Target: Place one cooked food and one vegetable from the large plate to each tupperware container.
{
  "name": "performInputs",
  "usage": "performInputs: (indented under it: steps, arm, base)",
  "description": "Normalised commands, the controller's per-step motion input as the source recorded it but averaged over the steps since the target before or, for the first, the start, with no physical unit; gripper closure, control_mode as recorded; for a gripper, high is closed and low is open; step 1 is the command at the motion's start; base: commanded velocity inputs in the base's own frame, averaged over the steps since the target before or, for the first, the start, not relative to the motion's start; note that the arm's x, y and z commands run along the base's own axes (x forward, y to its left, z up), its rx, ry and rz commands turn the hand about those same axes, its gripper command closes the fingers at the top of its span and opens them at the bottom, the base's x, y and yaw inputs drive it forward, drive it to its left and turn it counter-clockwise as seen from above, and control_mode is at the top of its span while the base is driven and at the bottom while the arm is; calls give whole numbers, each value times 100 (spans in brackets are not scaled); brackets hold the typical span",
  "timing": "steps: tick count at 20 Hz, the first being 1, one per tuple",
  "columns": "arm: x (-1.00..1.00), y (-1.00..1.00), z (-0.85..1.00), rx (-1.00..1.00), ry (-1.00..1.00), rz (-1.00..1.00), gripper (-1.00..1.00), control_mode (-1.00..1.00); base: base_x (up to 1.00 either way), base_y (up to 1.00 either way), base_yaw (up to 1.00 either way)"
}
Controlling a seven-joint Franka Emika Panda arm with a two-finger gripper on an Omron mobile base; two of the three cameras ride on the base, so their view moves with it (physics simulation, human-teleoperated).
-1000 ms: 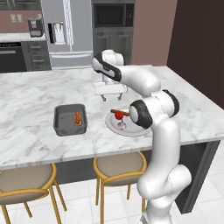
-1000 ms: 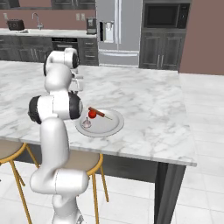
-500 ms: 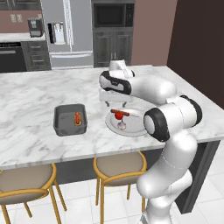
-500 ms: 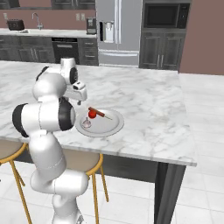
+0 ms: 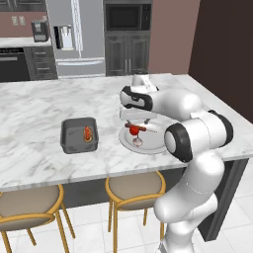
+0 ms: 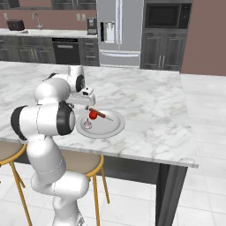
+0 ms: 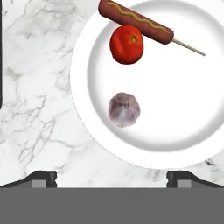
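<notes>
The large plate (image 7: 175, 109) lies on the marble counter, seen from straight above in the hand view. On it are a sausage on a stick (image 7: 135, 22) with a mustard line, a red tomato (image 7: 126, 44) touching it, and a pale purple garlic bulb (image 7: 124, 109). My gripper (image 7: 111, 179) hangs open and empty above the plate's edge nearest the garlic. From the left base view, the gripper (image 5: 135, 121) hovers over the plate (image 5: 153, 143) and tomato (image 5: 133, 130). One grey tupperware container (image 5: 66, 136) sits left of the plate with an orange-red food piece (image 5: 87, 132) inside.
Two round stools (image 5: 136, 185) stand under the counter's near edge. The marble counter (image 6: 150, 101) stretches wide behind and to the right of the plate (image 6: 110, 128). A fridge and dark cabinets line the far wall.
The arm has swung from the back of the counter forward and now holds the hand over the plate. The jaws have stayed open. The food has not moved.
</notes>
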Motion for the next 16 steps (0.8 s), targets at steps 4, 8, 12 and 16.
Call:
performInputs:
  steps: [4, 8, 12, 16]
  arm:
    - [25, -42, -46, 0, 0, 42, -100, -100]
    - [12, -11, -45, 1, -9, 24, -100, -100]
    - [6, 0, -41, 0, -1, 7, -100, -100]
    - [17, 0, -33, 0, -2, -1, -100, -100]
  base:
    - [0, 0, 0]
    - [0, 0, 0]
    - [0, 0, 0]
    - [0, 0, 0]
